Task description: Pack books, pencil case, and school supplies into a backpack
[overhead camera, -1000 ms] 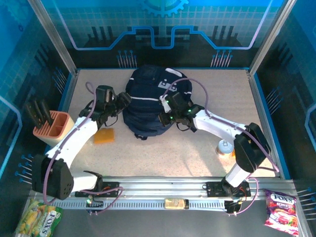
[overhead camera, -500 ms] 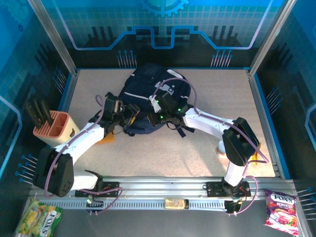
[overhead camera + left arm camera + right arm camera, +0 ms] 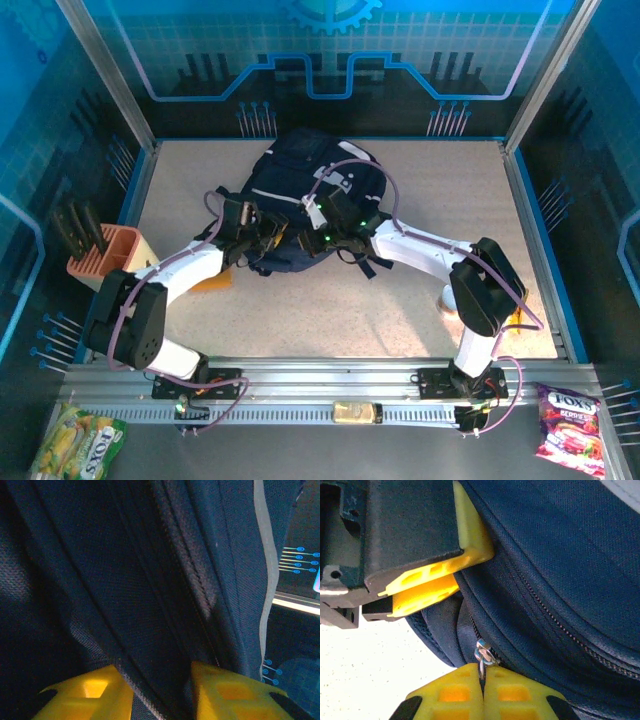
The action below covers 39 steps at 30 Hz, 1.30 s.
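Backpack (image 3: pixel 305 170) lies at table (image 3: pixel 450 180) ctr, toward the rear. R gripper (image 3: pixel 482 680): fingers fully closed, pinching the metal zipper pull (image 3: pixel 481 656) at the pack's lower edge. L gripper (image 3: pixel 157 680): fingers part-open, straddling a fold of navy fabric beside the zip seam; you cannot tell whether they clamp it. You see both grippers close together at the pack's near side. Orange-yellow pad (image 3: pixel 210 284) lies on the table, partly under the L arm.
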Motion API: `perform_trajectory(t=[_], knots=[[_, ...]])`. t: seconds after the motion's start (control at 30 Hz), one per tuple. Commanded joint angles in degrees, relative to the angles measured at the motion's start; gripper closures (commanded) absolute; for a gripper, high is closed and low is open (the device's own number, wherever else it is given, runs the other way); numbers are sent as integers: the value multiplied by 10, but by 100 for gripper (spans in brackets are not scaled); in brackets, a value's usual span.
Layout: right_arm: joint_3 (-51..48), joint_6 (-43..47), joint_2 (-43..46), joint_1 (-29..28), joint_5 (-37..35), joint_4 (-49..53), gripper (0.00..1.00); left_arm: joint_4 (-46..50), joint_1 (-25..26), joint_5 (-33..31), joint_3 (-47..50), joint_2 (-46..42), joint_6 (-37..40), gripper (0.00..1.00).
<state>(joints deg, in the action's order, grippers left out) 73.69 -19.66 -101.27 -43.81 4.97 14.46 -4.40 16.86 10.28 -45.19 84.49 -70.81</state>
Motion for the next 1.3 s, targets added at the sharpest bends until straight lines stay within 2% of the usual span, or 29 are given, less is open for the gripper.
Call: perform_trajectory(t=[0.0,0.27,0.53,0.9,1.17,1.27], knots=[[-14,10,24,-14,5,-15,100,-21,3,-20,-16,8,0,74],[-82,26,53,14,-93,22,100,2,-5,-30,-23,0,33,100],[-111,25,61,59,-149,40,100,12,-15,-21,-14,-11,51,100],[8,0,-30,154,-208,101,100,40,-17,10,-24,-11,89,100],[73,-32,-82,209,-215,123,88,61,-17,38,-31,-3,119,100],[91,-47,-100,225,-215,130,87,64,-17,42,-29,-4,123,100]])
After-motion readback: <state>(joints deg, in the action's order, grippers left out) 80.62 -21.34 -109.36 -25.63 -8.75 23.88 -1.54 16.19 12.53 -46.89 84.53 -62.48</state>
